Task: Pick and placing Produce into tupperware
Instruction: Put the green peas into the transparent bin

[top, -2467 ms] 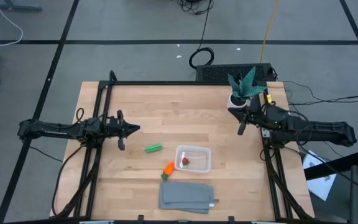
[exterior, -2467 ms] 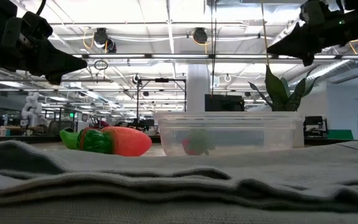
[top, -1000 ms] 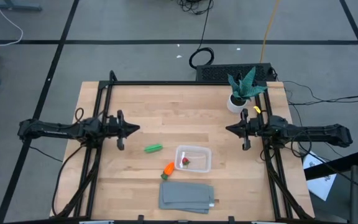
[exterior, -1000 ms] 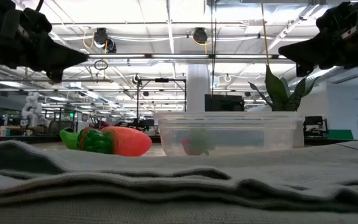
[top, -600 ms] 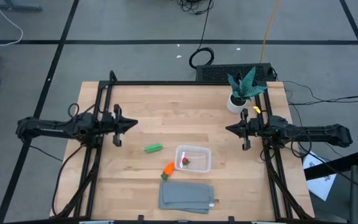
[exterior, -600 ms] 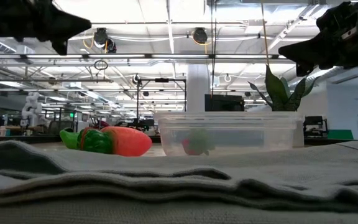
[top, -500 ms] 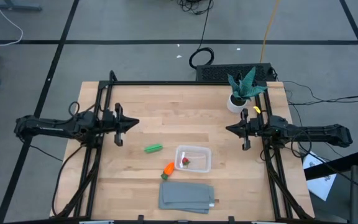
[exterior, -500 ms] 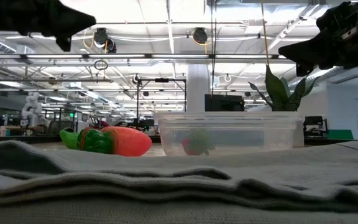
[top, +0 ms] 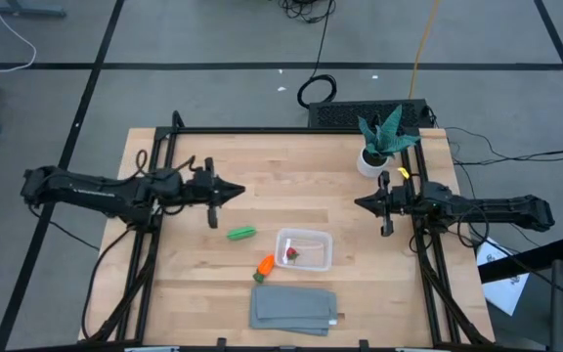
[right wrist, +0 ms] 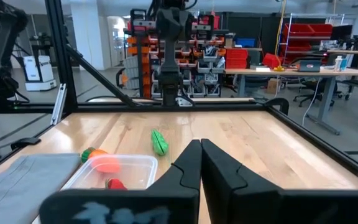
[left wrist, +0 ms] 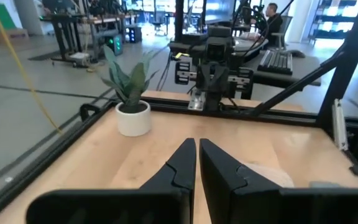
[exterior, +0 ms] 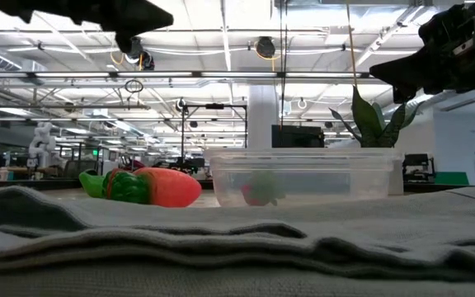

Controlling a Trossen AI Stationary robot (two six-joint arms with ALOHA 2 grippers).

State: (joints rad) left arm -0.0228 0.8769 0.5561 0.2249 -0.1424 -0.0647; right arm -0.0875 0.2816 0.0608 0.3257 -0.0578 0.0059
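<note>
On the light wooden tabletop (top: 291, 161), the left arm's dark hand (top: 237, 192) hangs near the elongated green pod (top: 241, 233), fingers together. A small clear plastic rectangular container (top: 304, 249) holds a small red berry (top: 290, 254); the orange carrot (top: 264, 266) lies just beside it, above a folded grey cloth (top: 293, 309). The right hand (top: 361, 203) waits closed near a potted spiky plant (top: 379, 142)

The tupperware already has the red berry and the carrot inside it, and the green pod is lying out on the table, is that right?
Only partly. The high view shows the carrot outside the tupperware, on the table by its corner. The red berry is inside, and the green pod lies out on the table.
</note>
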